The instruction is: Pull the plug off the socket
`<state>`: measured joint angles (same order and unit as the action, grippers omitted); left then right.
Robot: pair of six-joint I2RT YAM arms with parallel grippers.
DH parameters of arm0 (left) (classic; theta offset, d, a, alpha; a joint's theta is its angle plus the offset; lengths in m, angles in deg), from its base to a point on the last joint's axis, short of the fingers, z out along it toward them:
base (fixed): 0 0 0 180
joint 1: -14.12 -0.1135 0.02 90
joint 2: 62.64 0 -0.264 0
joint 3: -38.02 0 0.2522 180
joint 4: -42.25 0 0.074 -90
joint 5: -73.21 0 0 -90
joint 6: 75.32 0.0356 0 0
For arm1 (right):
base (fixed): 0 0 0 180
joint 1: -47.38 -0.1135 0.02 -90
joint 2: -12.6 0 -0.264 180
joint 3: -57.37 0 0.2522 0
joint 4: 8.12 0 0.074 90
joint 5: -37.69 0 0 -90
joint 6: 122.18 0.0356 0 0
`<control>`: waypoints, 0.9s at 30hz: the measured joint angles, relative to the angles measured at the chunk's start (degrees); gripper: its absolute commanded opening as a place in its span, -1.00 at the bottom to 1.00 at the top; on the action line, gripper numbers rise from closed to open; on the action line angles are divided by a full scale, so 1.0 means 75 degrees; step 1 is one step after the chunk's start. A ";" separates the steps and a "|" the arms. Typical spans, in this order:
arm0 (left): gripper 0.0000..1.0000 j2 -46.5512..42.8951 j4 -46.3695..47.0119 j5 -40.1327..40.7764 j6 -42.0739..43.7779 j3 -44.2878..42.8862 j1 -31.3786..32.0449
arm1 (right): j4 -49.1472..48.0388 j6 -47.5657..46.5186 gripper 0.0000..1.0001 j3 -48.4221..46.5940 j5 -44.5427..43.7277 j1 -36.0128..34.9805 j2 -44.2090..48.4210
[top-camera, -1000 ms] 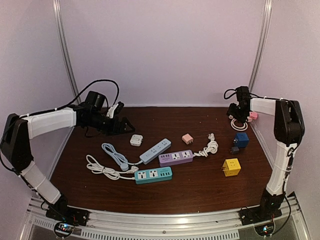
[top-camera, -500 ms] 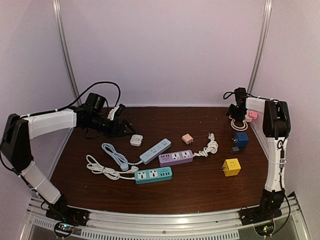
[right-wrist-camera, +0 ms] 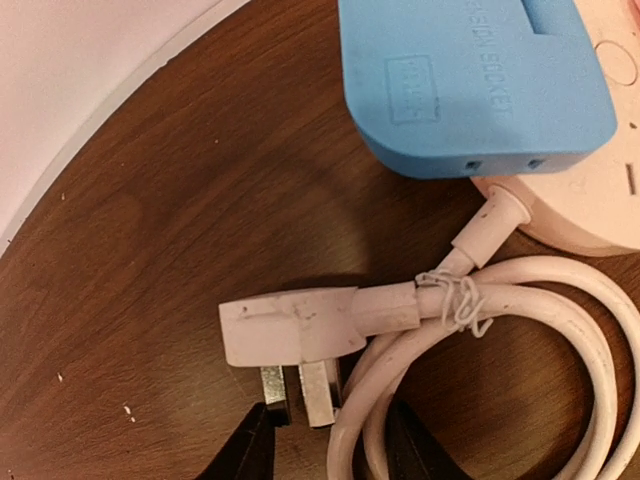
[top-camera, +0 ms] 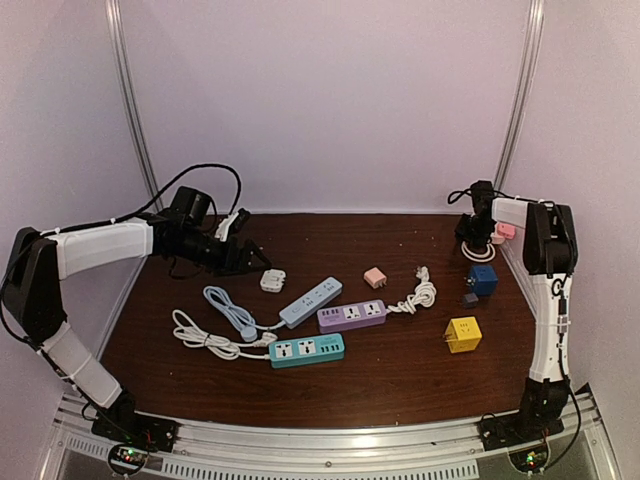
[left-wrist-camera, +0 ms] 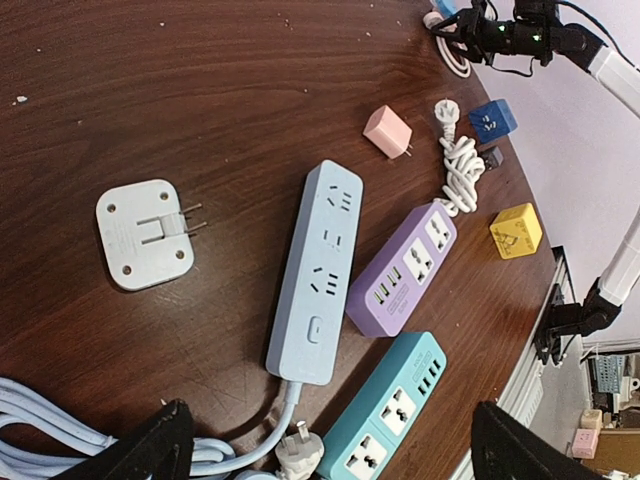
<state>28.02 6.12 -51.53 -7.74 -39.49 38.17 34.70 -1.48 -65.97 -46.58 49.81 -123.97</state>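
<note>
A blue plug [right-wrist-camera: 470, 80] sits pushed into a round pale pink socket [right-wrist-camera: 590, 200] at the table's back right corner. The socket's white cable [right-wrist-camera: 520, 290] lies coiled in front of it and ends in a white plug head [right-wrist-camera: 290, 328] with bare metal prongs. My right gripper [right-wrist-camera: 330, 445] [top-camera: 470, 232] is low over this coil. Its black fingertips [right-wrist-camera: 250, 445] stand close on either side of the prongs and cable loops, narrowed but apart, clear of the blue plug. My left gripper [left-wrist-camera: 330, 450] [top-camera: 250, 255] hangs wide open and empty over the power strips.
On the table lie a light blue strip [top-camera: 311, 301], a purple strip [top-camera: 352, 315] and a teal strip [top-camera: 307, 350]. Around them are a white adapter [top-camera: 272, 280], a pink adapter [top-camera: 375, 277], a blue cube [top-camera: 484, 279] and a yellow cube [top-camera: 463, 334]. The back and right walls stand close to the socket.
My right arm has swung its forearm in over the corner and its jaws have narrowed around the white cable's plug. The left gripper has stayed still.
</note>
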 measured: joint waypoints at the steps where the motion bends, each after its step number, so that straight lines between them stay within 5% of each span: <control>1: 0.95 0.0000 0.0000 0.0000 0.0000 0.0000 0.0000 | 0.0006 -0.0020 -0.35 0.0003 0.0006 -0.0020 0.0000; 8: 0.95 0.0000 0.0000 0.0020 -0.0006 0.0000 0.0000 | 0.0076 -0.0119 -0.70 0.0003 -0.0029 -0.0568 0.0009; 27: 0.95 0.0000 0.0242 0.0099 -0.0699 -0.0003 0.0023 | -0.0096 -0.0726 -0.77 0.2369 0.0207 -0.3480 0.1582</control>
<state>28.02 7.94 -50.79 -12.98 -39.51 38.34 33.98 -6.92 -48.20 -45.02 23.72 -112.10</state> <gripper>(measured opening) 0.976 0.116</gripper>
